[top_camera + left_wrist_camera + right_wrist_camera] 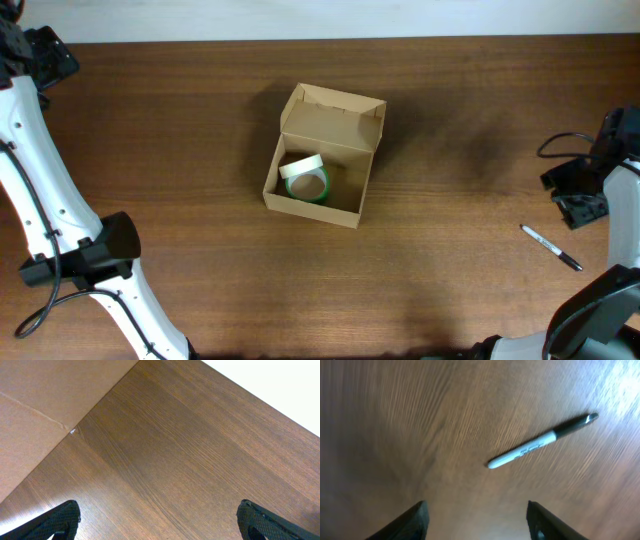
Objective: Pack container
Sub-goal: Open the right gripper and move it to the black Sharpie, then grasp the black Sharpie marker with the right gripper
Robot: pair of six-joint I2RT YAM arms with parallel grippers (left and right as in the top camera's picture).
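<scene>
The container is a small tan cardboard box at the table's middle, with its flap lid standing open at the back. A roll of tape with a white and green rim lies inside it, at the left. My left gripper is at the far left corner of the table, far from the box; in the left wrist view it is open over bare wood. My right gripper is at the right edge; in the right wrist view it is open and empty above the table, near a marker.
A black and white marker lies on the table at the right front; it also shows in the right wrist view. A tan flat surface lies beyond the table edge in the left wrist view. A black cable loops by the right arm.
</scene>
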